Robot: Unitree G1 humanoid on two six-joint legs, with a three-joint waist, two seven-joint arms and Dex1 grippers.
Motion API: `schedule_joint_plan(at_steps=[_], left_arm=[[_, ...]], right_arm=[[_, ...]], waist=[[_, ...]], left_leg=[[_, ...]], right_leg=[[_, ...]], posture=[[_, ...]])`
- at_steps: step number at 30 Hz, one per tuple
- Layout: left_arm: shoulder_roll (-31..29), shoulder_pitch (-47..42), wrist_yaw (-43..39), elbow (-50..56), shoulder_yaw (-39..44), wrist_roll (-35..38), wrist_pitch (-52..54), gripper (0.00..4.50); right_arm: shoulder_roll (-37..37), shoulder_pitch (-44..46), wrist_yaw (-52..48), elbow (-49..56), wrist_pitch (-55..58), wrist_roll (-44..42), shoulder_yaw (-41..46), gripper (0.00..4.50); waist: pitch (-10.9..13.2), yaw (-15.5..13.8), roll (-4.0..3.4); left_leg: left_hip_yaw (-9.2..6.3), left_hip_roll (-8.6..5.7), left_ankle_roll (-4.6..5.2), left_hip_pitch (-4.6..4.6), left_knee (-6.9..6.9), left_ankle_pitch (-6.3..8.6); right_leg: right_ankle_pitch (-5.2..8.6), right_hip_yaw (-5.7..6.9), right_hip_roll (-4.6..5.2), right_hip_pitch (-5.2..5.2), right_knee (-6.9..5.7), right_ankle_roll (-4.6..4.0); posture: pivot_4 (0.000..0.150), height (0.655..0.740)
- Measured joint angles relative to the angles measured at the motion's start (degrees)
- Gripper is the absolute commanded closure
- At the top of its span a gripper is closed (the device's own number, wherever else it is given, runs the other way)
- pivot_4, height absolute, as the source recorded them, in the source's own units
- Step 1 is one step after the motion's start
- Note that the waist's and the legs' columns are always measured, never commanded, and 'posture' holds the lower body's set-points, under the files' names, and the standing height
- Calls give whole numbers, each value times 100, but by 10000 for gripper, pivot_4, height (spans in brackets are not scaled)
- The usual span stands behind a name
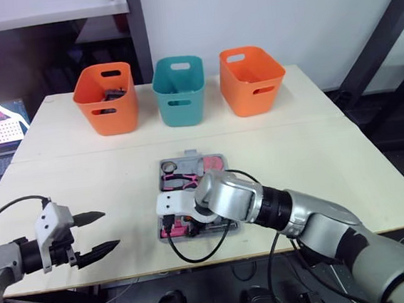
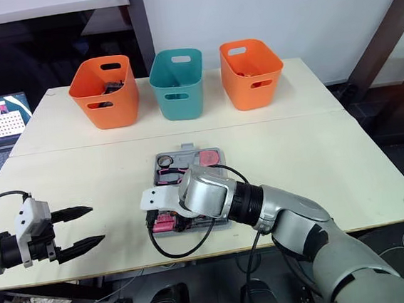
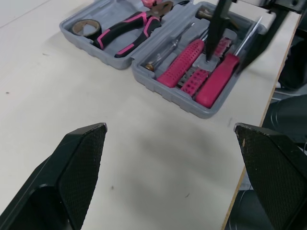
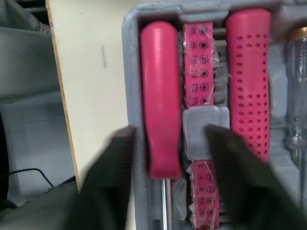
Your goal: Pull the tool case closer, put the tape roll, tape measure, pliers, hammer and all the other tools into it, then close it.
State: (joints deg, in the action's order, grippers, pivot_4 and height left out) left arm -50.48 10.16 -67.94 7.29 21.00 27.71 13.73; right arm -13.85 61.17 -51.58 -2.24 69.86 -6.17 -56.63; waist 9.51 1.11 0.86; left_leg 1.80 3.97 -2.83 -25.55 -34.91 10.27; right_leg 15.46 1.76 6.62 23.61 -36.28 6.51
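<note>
Right wrist view: right gripper (image 4: 170, 136), jaws parted, straddles a pink screwdriver (image 4: 160, 96) in the case (image 4: 130, 33); left gripper (image 1: 111, 229) gapes wide, empty.

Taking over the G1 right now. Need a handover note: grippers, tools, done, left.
Left gripper: open, empty, hovering over the table left of the tool case.
Right gripper: open, down in the case's near half, fingers either side of the smooth pink screwdriver.
Done: case sits open near the front edge; tape roll, pliers, dotted screwdriver and bit strip are inside.
Unconfirmed: hammer, tape measure.
Left: check the dark item in the left orange bin, close the case.
</note>
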Motion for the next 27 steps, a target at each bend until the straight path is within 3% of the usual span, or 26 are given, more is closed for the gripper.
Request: schedule_joint_plan(at_steps=[4,9,12,17,20,23,24,27], left_arm=[[10,-186,-1,-12,-85,0,1,0],[134,-350,0,-13,-313,-1,38,0],[134,-443,-7,-27,-383,-1,72,0],[119,-687,-73,-178,-465,-5,81,0],[93,-777,-179,-228,-508,-5,85,0],[26,-787,-257,-233,-509,-5,97,0],[-4,-782,-287,-233,-510,-5,100,0],[-30,-758,-311,-238,-509,-6,102,0]], right_arm=[[-156,-14,-123,285,32,-193,275,17499],[-95,-384,28,705,41,-650,1876,17499],[-113,-1025,376,1022,-591,-694,2597,17499],[-753,-1668,63,1223,-1327,-727,2500,17499],[-854,-2043,19,1260,-1915,-542,2177,26569],[-704,-2233,122,1080,-2208,-392,1972,41722],[-635,-2271,186,953,-2292,-324,1930,44752],[-503,-2363,298,628,-2457,-182,1881,44752]], waist=[[0,-18,0],[-5,-20,8],[-4,-36,7],[-4,-14,6],[-4,15,6],[-3,14,5],[-3,7,5],[-3,-21,5]], left_leg=[[0,0,0,0,-2,0],[-1,0,0,1,5,0],[0,0,0,0,5,0],[1,-1,0,2,2,0],[-1,1,2,3,12,-2],[-2,3,3,6,14,-2],[-2,3,2,6,12,-2],[-1,3,1,6,6,-1]], right_leg=[[0,0,0,-2,0,0],[-2,2,-1,-11,1,3],[-7,3,-1,-13,1,13],[0,1,0,-19,6,2],[0,0,-7,-19,1,3],[-1,-1,-9,-19,-1,4],[0,0,-9,-20,-1,2],[1,0,-8,-12,7,0]], posture=[[1500,7400],[1500,7400],[1500,7400],[1500,7400],[1500,7400],[1500,7400],[1500,7400],[1500,7400]])
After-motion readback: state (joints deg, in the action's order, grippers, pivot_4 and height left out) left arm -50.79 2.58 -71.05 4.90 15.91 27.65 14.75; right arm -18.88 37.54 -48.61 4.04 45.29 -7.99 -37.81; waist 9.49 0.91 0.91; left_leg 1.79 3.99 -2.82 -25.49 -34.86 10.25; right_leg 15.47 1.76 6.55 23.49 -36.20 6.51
